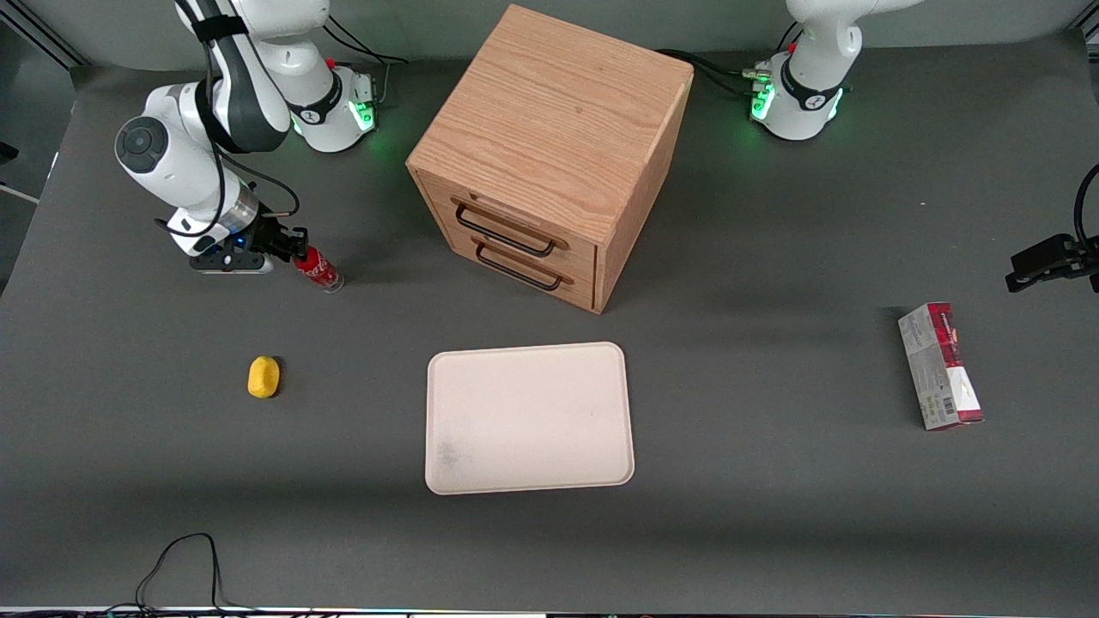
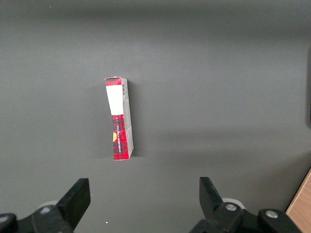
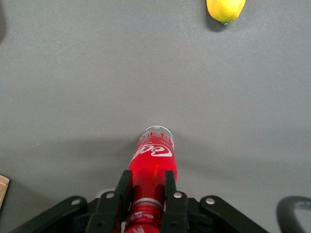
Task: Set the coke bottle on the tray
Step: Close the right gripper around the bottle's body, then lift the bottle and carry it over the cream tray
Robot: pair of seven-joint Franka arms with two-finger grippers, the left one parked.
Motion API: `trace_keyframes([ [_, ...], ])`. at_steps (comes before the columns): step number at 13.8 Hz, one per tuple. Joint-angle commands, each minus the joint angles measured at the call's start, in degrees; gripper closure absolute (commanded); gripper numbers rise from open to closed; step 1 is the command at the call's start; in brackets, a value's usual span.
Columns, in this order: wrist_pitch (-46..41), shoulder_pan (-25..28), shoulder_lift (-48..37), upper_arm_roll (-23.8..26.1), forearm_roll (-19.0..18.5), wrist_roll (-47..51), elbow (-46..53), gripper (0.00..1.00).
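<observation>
The coke bottle [image 1: 318, 269] is being held by its neck between the closed fingers of the gripper [image 1: 294, 249], tilted, toward the working arm's end of the table. The tray [image 1: 529, 417] is lying well apart, bare. Carrying and placing are being left undone.

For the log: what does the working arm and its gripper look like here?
The working arm is glossy white with dark grey joint bands and a black cable along it; its base glows green. The gripper, beside the coke bottle, is black with a small blue light; the fingers are flat black bars.
</observation>
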Motion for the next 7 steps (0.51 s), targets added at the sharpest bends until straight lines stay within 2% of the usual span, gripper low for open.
trace_keyframes([
  [1, -3.37, 0.35, -1.49, -0.14, 0.34, 1.27, 2.23, 1.0],
  [7, -21.11, 0.17, 4.12, -0.23, 0.25, 1.27, 21.8, 1.0],
])
